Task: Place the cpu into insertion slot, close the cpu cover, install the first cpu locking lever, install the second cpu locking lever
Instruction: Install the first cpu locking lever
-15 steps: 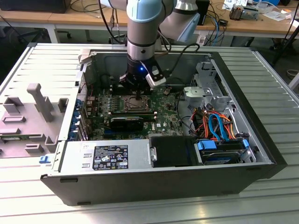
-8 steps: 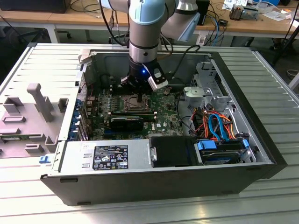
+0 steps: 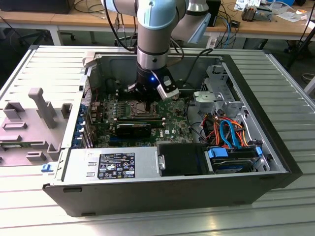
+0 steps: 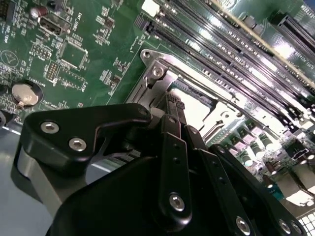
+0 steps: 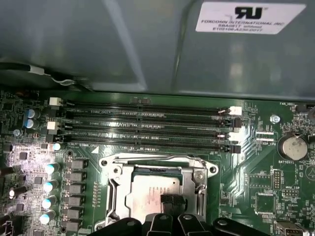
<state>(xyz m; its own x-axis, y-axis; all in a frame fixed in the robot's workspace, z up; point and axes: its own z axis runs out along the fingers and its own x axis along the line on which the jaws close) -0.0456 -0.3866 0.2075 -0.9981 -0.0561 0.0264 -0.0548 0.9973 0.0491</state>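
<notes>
Case wall (image 5: pixel 147 44): grey sheet metal, smooth and matte, well beyond the jaws, past the memory slots; just the chassis side.
Capacitor row (image 5: pixel 49 187): small round cans with pale tops, off to one side of the jaws, next to the socket.
Memory slots (image 5: pixel 147 125): four long black plastic slots with pale end clips, parallel, between the socket and the case wall; not the target.
Insertion slot (image 5: pixel 157 184): square socket with a silver metal rim, directly under the jaws tips in the first wrist view.
Cpu (image 5: pixel 150 191): flat, dull silver-grey square, looks seated in the slot, flat; judged placed already.
Cpu cover (image 5: pixel 194 169): thin bright metal frame with a big window, seems to lie down around the chip; whether it is locked cannot be told.
Locking levers: thin wire along the socket edge; latched or not cannot be told.
Jaws (image 5: pixel 168 200): black, hard plastic or metal fingers with screw heads, down at the socket, tips touching or just above the chip's near edge; fingers look drawn together with nothing between them, likely pressing or nudging rather than carrying.
Coin cell (image 5: pixel 290 146): round shiny metal disc, well to the other side of the jaws.
Exterior view: arm (image 3: pixel 155 29) comes straight down into the open case (image 3: pixel 275 162), jaws (image 3: pixel 147 101) at the socket, for a vertical approach.
</notes>
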